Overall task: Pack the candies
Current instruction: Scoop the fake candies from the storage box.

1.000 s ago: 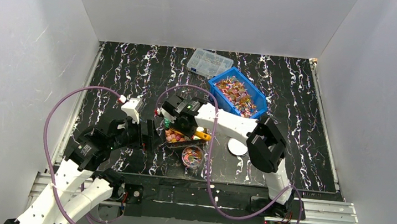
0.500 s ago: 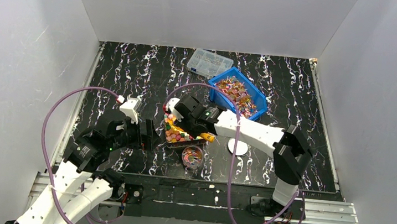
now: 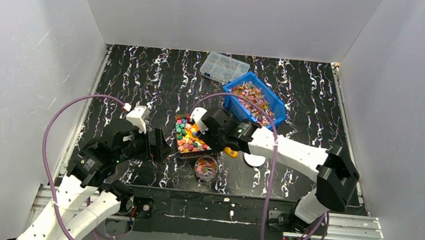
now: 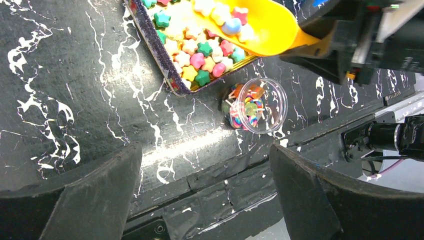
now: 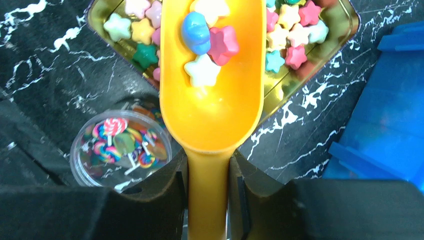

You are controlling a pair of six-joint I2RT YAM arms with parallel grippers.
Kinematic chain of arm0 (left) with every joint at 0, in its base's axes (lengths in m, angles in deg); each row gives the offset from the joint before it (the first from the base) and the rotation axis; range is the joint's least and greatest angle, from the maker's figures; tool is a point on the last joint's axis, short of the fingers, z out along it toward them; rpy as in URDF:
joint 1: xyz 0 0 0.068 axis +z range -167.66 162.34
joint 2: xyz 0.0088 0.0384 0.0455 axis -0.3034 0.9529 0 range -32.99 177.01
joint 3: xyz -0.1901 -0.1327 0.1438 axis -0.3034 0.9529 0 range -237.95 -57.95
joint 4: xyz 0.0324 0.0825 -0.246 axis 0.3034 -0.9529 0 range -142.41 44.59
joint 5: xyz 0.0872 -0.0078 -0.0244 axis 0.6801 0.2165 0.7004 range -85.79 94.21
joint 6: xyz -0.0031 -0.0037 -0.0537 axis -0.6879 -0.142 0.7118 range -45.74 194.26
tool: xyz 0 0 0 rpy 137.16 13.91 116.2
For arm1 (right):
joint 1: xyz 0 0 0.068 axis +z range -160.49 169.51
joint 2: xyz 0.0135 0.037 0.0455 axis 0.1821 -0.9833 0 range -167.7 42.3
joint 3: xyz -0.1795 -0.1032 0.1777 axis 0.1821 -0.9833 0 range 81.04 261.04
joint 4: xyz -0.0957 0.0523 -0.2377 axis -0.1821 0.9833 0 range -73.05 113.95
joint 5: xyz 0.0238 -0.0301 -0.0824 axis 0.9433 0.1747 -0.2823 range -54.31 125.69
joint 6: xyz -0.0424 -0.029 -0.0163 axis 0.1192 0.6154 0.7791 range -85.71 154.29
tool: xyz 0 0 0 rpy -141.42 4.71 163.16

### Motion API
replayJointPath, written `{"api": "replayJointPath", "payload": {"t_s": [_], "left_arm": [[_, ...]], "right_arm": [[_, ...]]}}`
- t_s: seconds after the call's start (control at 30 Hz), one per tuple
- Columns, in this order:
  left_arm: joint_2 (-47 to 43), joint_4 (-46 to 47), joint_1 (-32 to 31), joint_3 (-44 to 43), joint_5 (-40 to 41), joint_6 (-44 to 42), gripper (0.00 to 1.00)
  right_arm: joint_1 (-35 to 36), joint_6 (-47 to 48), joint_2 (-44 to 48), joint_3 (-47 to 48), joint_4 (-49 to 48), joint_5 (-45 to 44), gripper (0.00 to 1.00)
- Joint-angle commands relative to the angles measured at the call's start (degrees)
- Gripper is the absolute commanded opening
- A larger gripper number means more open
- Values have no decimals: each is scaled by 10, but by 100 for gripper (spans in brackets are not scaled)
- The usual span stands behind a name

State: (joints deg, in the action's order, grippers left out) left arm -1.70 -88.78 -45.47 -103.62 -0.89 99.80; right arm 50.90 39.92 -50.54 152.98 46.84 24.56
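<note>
This is a robotics lab test cell. Plain white walls [image 3: 27, 47] box in 3 sides of a table covered by a black marbled mat [image 3: 137, 76]. A left arm [image 3: 95, 164] and a right arm [image 3: 296, 152] are bolted to an aluminium rail [image 3: 360, 222] at the near edge, trailing purple cables [image 3: 46, 132]. On the mat sit a blue bin [image 3: 279, 108] of candies [image 3: 254, 97] and a clear compartment box [image 3: 223, 67].
</note>
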Motion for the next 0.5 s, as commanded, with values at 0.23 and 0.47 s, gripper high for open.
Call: {"api": "replayJointPath", "payload": {"t_s": [0.23,0.47], "left_arm": [[1,-2,3,1,10,-1,98],[1,-2,3,-1,9,-3,98]], "right_arm": [[-1,-30,135,-51,12,39,1],[12,-52,186,-56,89,42,1]]}}
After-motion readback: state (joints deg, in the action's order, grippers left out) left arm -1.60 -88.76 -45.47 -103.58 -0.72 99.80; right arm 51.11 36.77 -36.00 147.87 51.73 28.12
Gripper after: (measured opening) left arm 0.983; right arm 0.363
